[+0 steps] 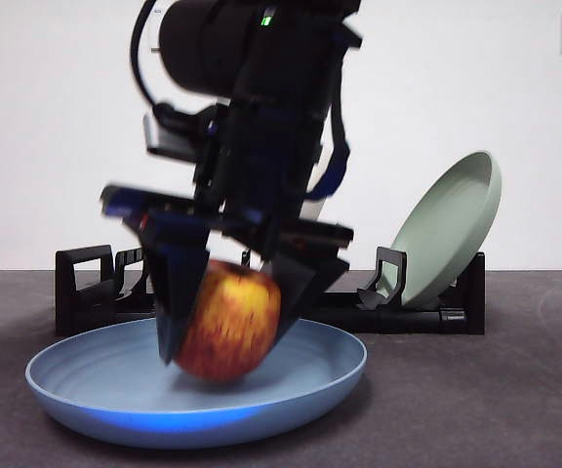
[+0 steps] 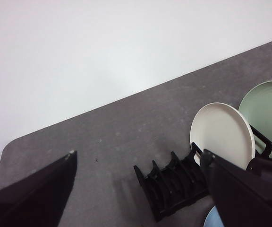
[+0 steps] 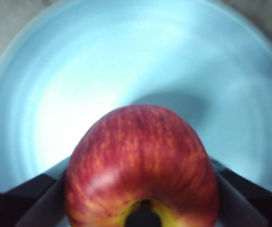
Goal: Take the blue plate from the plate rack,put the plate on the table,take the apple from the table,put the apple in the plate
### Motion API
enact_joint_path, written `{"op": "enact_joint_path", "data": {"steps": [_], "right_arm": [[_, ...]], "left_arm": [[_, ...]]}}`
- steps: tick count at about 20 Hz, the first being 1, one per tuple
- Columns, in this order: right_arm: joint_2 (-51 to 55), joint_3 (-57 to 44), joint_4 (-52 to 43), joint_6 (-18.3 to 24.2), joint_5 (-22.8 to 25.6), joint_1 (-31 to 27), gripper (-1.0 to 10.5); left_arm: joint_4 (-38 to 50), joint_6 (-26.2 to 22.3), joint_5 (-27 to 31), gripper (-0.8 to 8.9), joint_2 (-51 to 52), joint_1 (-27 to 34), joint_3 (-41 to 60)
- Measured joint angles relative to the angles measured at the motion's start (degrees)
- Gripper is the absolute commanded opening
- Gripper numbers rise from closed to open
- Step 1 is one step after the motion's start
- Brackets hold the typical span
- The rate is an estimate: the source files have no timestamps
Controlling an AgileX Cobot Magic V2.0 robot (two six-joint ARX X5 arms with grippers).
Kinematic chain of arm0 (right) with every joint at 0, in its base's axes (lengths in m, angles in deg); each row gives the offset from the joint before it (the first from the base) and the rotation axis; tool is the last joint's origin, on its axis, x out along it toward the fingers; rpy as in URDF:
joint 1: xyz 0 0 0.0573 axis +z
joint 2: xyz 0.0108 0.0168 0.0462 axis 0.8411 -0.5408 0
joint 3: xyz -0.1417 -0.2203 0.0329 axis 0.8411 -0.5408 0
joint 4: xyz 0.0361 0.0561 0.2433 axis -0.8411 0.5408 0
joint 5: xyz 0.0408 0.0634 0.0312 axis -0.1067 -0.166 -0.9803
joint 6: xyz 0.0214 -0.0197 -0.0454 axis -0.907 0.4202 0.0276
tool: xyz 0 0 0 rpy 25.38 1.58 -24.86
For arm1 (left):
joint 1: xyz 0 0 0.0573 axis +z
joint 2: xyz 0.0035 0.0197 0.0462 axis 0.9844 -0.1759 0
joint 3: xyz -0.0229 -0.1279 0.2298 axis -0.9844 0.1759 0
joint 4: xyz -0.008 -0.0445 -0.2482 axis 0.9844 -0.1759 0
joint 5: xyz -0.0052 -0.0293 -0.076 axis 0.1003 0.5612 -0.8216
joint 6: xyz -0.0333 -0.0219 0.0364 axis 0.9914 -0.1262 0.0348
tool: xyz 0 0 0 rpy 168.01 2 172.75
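Nearest the table's front edge, a large round matte light-blue plate lies flat on the dark grey mottled table. Over its middle, the right gripper pinches a round red apple with yellow-orange streaks by its two sides; whether the apple's underside touches the plate floor is unclear. The apple looks firm, smooth and fairly heavy, so it could roll once freed; holding across its widest part seems soundest. Farther back, a long low black plastic rack holds a leaning sage-green plate and a cream-white plate. The left gripper waits, jaws spread and empty.
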Motion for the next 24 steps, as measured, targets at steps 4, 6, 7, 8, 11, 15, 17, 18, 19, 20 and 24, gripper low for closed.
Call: {"op": "enact_joint_path", "data": {"steps": [4, 6, 7, 8, 11, 15, 17, 18, 19, 20, 24], "right_arm": [[-0.5, 0.0, -0.1, 0.5, 0.2, 0.1, 1.6], [-0.5, 0.0, -0.1, 0.5, 0.2, 0.0, 4.3], [-0.5, 0.0, 0.0, 0.5, 0.2, -0.1, 5.1], [-0.5, 0.0, -0.1, 0.5, 0.2, -0.1, 5.2], [-0.5, 0.0, -0.2, 0.7, 0.1, 0.0, 5.2], [-0.4, 0.0, -0.2, 1.3, 0.1, -0.1, 5.1], [1.6, 0.0, 0.3, 2.4, 0.2, -0.3, 5.1], [3.5, 0.0, 0.6, 2.7, 0.2, -0.4, 5.0], [6.7, 0.0, 0.9, 3.0, 0.2, -0.8, 5.0], [9.6, 0.0, 1.3, 3.1, 0.2, -1.1, 5.0], [23.2, 0.6, 3.1, 4.9, 0.2, -2.9, 5.0]], "left_arm": [[-2.0, 0.0, 0.0, 4.38, 0.0, 0.0, 0.0], [-2.6, 0.0, 0.0, 4.38, 0.0, 0.0, 0.0], [-2.8, 0.0, 0.0, 4.38, 0.0, 0.0, 0.0], [-3.0, 0.0, 0.0, 4.38, 0.0, 0.0, 0.0], [-3.6, 0.1, 0.0, 4.38, 0.0, 0.0, 0.0], [-4.8, 1.2, 0.0, 4.38, 0.0, 0.0, 0.0], [-5.0, 2.0, 0.0, 4.38, -0.1, 0.0, 0.0], [-5.0, 2.3, 0.0, 4.38, -0.3, 0.0, 0.0], [-5.0, 2.9, 0.0, 4.38, -0.6, 0.0, 0.0], [-4.9, 3.5, -0.1, 4.38, -1.0, 0.0, 0.0], [-4.3, 4.2, -3.3, 4.36, -4.7, 0.0, 0.0]]}}
